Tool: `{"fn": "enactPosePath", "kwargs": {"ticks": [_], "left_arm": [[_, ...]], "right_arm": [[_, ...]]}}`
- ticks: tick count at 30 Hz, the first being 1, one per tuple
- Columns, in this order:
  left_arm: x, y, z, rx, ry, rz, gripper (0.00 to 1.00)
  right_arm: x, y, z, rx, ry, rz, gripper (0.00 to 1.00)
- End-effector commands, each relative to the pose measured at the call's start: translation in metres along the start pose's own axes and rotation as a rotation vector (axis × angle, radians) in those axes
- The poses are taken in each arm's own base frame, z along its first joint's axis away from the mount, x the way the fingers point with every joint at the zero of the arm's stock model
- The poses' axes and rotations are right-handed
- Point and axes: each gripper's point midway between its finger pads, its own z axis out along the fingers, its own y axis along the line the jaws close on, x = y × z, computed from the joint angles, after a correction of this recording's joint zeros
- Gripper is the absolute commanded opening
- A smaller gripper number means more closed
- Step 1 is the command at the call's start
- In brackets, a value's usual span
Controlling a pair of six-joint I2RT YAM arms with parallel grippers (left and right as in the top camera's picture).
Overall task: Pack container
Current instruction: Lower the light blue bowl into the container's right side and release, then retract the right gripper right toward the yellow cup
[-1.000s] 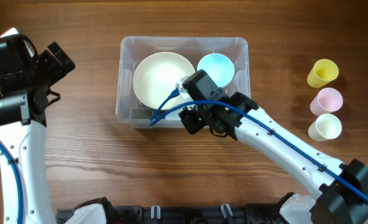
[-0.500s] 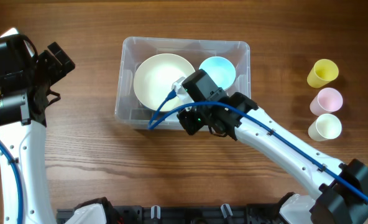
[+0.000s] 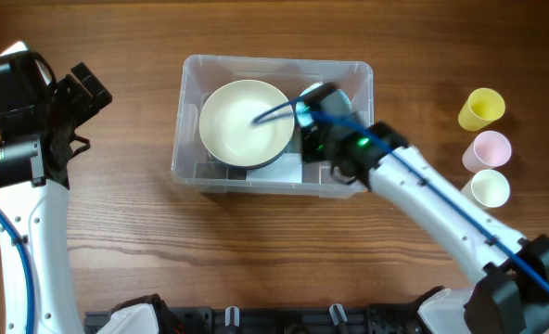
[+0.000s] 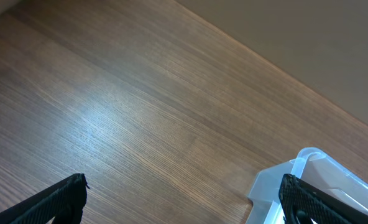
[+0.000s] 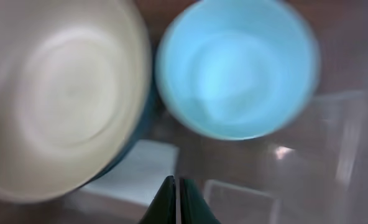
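The clear plastic container stands at the table's middle back. Inside it are a large cream bowl on the left and a light blue bowl on the right, mostly hidden by my right arm in the overhead view. A white label shows on its base. My right gripper is shut and empty, hovering over the container's right half. My left gripper is open and empty, raised at the far left, with the container's corner beside its right finger.
Three cups stand in a column at the right: yellow, pink and cream. Bare wooden table lies in front of the container.
My right gripper moved from the container's front wall over its right half, now covering most of the blue bowl. The left arm has not moved.
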Motion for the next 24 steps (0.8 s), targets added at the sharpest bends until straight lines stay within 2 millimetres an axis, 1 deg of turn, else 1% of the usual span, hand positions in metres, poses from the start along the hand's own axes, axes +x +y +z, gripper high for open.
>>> {"fn": "enactPosePath", "kwargs": {"ticks": [1, 6, 9, 14, 16, 18, 21, 24], "left_arm": [[-0.004, -0.002, -0.004, 0.013, -0.01, -0.013, 1.0], [-0.004, -0.002, -0.004, 0.013, -0.01, -0.013, 1.0], [-0.004, -0.002, -0.004, 0.013, -0.01, -0.013, 1.0], [-0.004, -0.002, -0.004, 0.013, -0.01, -0.013, 1.0], [-0.004, -0.002, -0.004, 0.013, -0.01, -0.013, 1.0], [-0.004, -0.002, -0.004, 0.013, -0.01, -0.013, 1.0], [-0.004, -0.002, -0.004, 0.013, -0.01, -0.013, 1.0], [-0.004, -0.002, -0.004, 0.013, -0.01, -0.013, 1.0]], "right_arm": [[-0.022, -0.033, -0.007, 0.03, -0.045, 0.107, 0.04], [-0.039, -0.056, -0.007, 0.062, -0.096, 0.093, 0.04], [-0.051, -0.071, -0.009, 0.103, -0.147, 0.176, 0.04], [-0.068, -0.092, -0.011, 0.118, -0.209, 0.265, 0.04], [-0.069, -0.108, -0.013, 0.155, -0.224, 0.354, 0.04], [-0.072, -0.121, -0.014, 0.164, -0.231, 0.404, 0.04], [-0.072, -0.129, -0.012, 0.146, -0.223, 0.429, 0.05], [-0.067, -0.134, -0.005, 0.154, -0.206, 0.471, 0.04]]}}
